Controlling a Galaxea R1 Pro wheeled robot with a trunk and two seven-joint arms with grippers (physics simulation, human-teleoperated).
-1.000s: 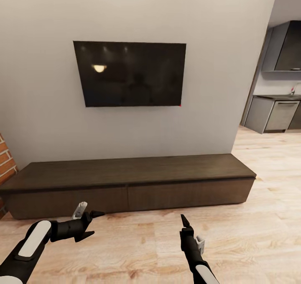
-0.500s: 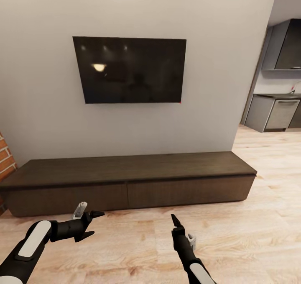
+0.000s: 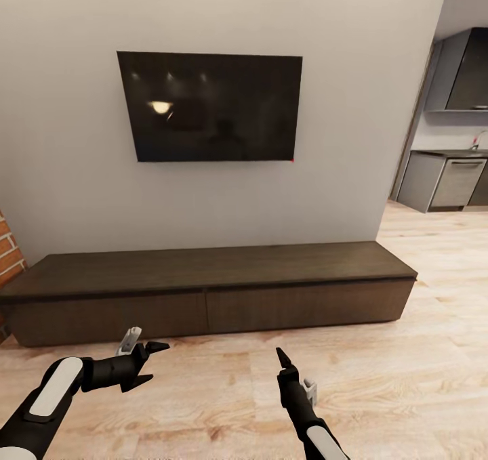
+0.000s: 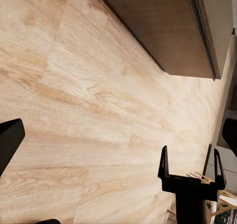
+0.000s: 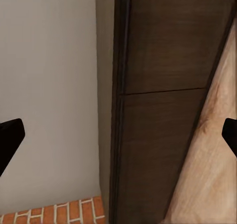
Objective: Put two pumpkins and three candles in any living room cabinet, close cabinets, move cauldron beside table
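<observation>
The cabinet (image 3: 203,290), a long low dark-brown unit, stands against the grey wall ahead with both wide drawer fronts closed. My left gripper (image 3: 150,363) hovers open over the floor just in front of the left drawer. My right gripper (image 3: 282,363) is open too, pointing at the cabinet from a little further back. The left wrist view looks along the floor past the cabinet's front (image 4: 163,26) and catches my right gripper (image 4: 190,162) with its fingers apart. The right wrist view faces the seam between the two drawer fronts (image 5: 163,90). The pumpkins, candles and cauldron are out of view.
A black TV (image 3: 210,108) hangs on the wall above the cabinet. A brick wall edge (image 3: 8,250) shows at the far left. Pale wood floor (image 3: 407,379) runs right toward a kitchen with grey units (image 3: 451,182).
My right gripper has shifted left and slightly nearer the cabinet. The head camera has moved a little, so the TV sits higher in the picture. My left arm has not moved.
</observation>
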